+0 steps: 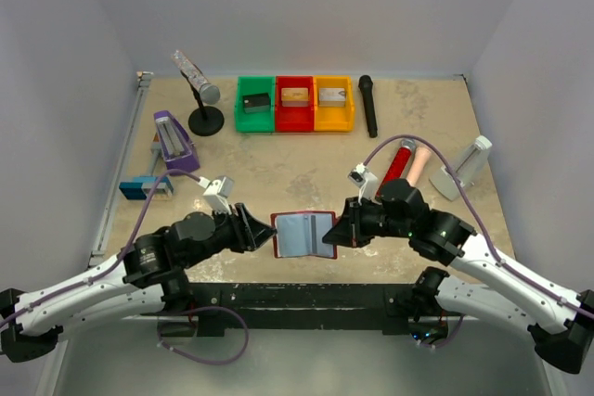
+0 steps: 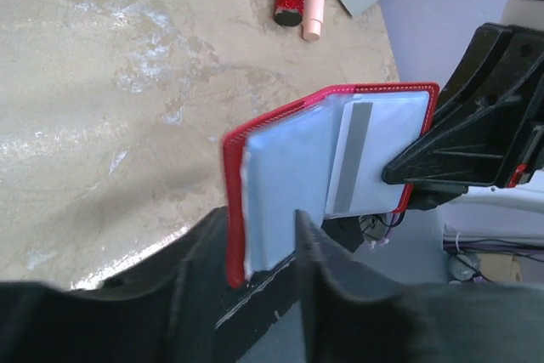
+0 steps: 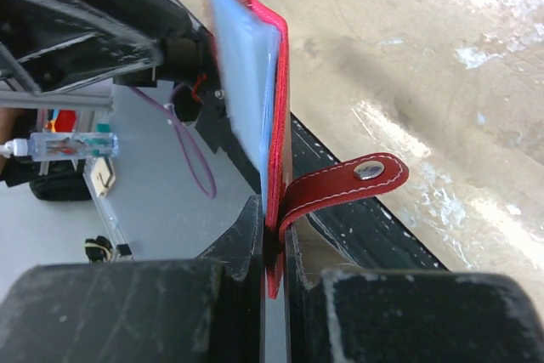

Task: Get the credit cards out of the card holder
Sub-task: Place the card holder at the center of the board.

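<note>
Card holder [image 1: 304, 235]: open, light blue inside facing up, between both claws, by the surface's [image 1: 278, 159] near edge.
Right claw [image 1: 336, 232]: pinching the right flap's edge.
Left claw [image 1: 264, 229]: slightly spread around the left flap.
Silver-grey card [image 2: 353, 155]: in the right pocket.

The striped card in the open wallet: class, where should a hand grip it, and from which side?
Probably the striped card's edge nearest the fold, pinched across its thin faces by the left hand from the left-leaf side: the right hand clamps the wallet's outer edge beside it.
</note>
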You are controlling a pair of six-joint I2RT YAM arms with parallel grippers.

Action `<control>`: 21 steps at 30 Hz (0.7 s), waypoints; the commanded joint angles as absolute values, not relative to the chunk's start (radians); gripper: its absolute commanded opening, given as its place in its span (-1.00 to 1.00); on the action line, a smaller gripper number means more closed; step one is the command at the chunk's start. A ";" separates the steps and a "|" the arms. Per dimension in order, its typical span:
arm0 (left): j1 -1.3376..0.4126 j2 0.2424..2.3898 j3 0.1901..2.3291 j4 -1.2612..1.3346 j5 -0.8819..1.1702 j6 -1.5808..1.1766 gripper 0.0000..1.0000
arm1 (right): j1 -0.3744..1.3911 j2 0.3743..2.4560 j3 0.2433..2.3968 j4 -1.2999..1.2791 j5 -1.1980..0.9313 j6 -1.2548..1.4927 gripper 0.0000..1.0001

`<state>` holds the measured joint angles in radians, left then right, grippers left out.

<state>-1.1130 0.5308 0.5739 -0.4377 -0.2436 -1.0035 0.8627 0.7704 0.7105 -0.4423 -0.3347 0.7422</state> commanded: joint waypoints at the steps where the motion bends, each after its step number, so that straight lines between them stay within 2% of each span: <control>1: -1.109 0.505 0.531 -0.348 -0.268 -1.002 0.14 | 0.856 0.758 0.768 -0.494 -0.304 0.704 -1.00; 3: -1.108 0.480 0.499 -0.318 -0.271 -1.009 0.46 | 0.856 0.762 0.798 -0.538 -0.295 0.692 -1.00; 6: -1.108 0.413 0.436 -0.253 -0.290 -1.029 0.66 | 0.857 0.773 0.841 -0.613 -0.266 0.657 -1.00; 12: -1.106 0.367 0.357 -0.242 -0.333 -1.072 0.64 | 0.857 0.830 0.813 -0.649 -0.209 0.661 -1.00; 17: -1.106 0.431 0.359 -0.256 -0.305 -1.089 0.57 | 0.859 0.891 0.691 -0.490 -0.215 0.721 -1.00; 21: -1.106 0.541 0.350 -0.172 -0.239 -1.083 0.50 | 0.857 0.962 0.621 -0.373 -0.224 0.753 -1.00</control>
<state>-1.1084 0.4557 0.3611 -0.2832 -0.2916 -1.0672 0.8581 0.9157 0.6678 -0.5350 -0.2272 0.7086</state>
